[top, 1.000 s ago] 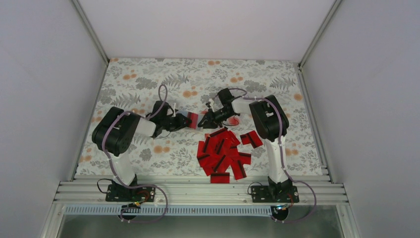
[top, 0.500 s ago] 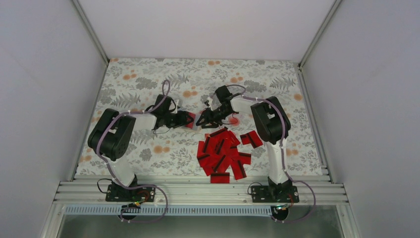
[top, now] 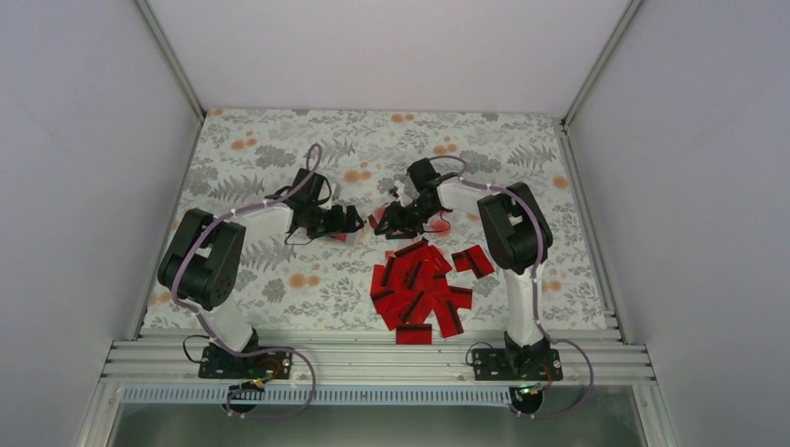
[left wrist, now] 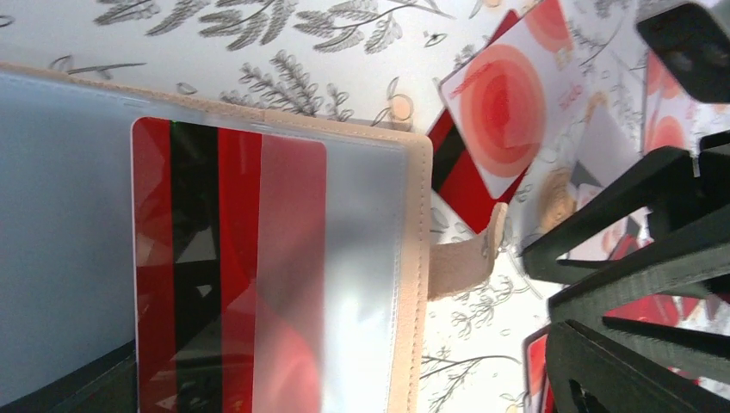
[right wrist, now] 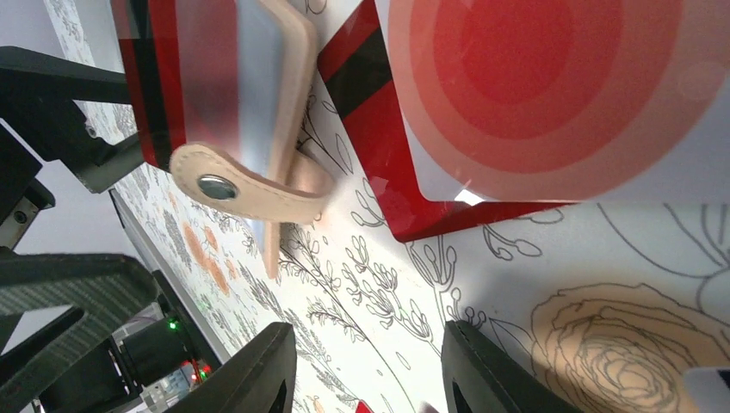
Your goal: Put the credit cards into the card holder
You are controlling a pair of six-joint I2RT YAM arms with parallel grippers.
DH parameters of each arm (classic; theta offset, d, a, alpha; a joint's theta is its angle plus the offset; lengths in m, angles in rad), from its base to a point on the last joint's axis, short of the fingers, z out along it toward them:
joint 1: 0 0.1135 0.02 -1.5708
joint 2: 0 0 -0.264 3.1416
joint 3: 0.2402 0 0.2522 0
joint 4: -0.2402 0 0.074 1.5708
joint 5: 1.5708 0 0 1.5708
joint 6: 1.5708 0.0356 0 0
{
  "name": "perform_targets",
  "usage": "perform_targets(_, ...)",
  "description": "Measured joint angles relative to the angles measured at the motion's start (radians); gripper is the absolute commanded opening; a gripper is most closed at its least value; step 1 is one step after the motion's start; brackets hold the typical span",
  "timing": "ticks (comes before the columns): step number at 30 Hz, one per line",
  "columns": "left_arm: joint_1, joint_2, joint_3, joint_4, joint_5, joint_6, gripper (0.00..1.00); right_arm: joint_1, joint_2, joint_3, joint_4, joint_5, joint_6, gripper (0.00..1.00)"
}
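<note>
step: next pickup | left gripper (top: pixel 345 222) open over card holder (left wrist: pixel 411 258) | right gripper (right wrist: pixel 366 344) spread, empty: nip pale card (right wrist: pixel 551 95), upper right, by its edge

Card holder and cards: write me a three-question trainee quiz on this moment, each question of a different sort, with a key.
1. True or false: the card holder already has a red card inside it.
2. Pick one. The right gripper is: A) open, holding nothing; B) shut on a card; C) out of view.
3. Fill in: the pale-faced card lies partly on top of a ___ card with a black stripe.

Key: 1 true; 2 A; 3 red.
</note>
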Motion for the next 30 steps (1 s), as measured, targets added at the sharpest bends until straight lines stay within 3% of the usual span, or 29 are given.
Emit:
perform_targets(13,-0.006,-0.024,0.093,-0.296,-0.186,0.084,1.0,0.006,-0.01,-0.03,0.051,-0.018,0.023,0.38)
perform_targets(23,0.126,-0.058,0.017,-0.274,0.021,0.117,1.0,0.008,-0.01,-0.032,0.058,-0.016,0.031,0.36)
perform_targets(30,0.162,-0.085,0.016,-0.321,0.04,0.144,1.0,0.008,-0.02,-0.05,0.059,-0.016,0.027,0.36)
